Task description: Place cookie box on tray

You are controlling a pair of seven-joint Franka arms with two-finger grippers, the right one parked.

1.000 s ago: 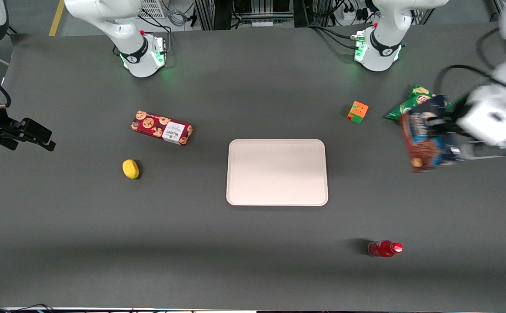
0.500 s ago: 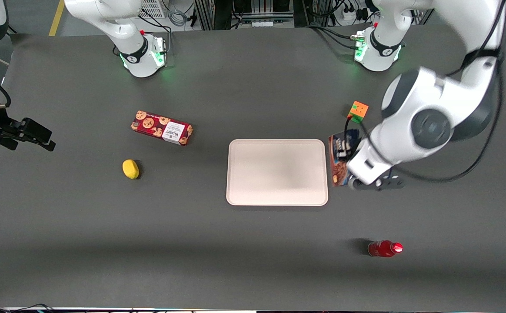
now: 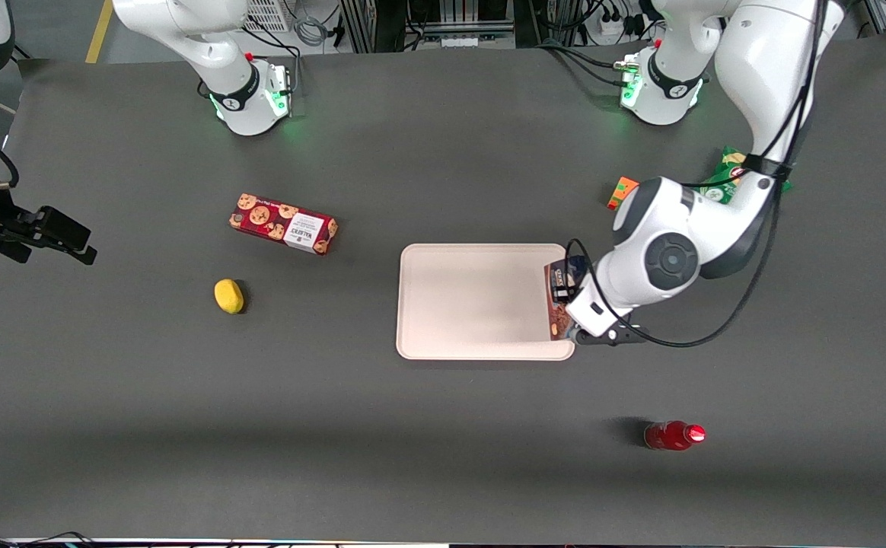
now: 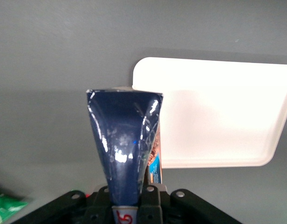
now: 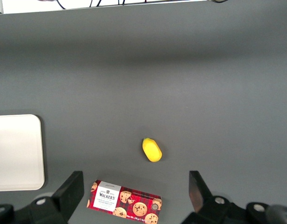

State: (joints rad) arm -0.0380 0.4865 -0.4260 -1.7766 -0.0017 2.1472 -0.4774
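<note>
The cookie box (image 3: 559,295), dark blue and brown, hangs upright in my left gripper (image 3: 571,306), which is shut on it. It hovers over the edge of the pale cream tray (image 3: 481,301) that lies toward the working arm's end. In the left wrist view the box's narrow blue side (image 4: 126,135) rises between the fingers (image 4: 153,198) of the gripper (image 4: 128,198), and the tray (image 4: 218,112) lies below and beside it. Whether the box touches the tray cannot be told. The tray's corner (image 5: 15,154) also shows in the right wrist view.
A red chip-cookie box (image 3: 283,223) and a yellow lemon-like lump (image 3: 228,296) lie toward the parked arm's end. A colour cube (image 3: 623,190) and a green snack bag (image 3: 728,173) sit near the working arm. A red bottle (image 3: 673,435) lies nearer the front camera.
The left arm has swung in from its end of the table toward the tray, carrying the cookie box. The box now hangs lower, over the tray's edge.
</note>
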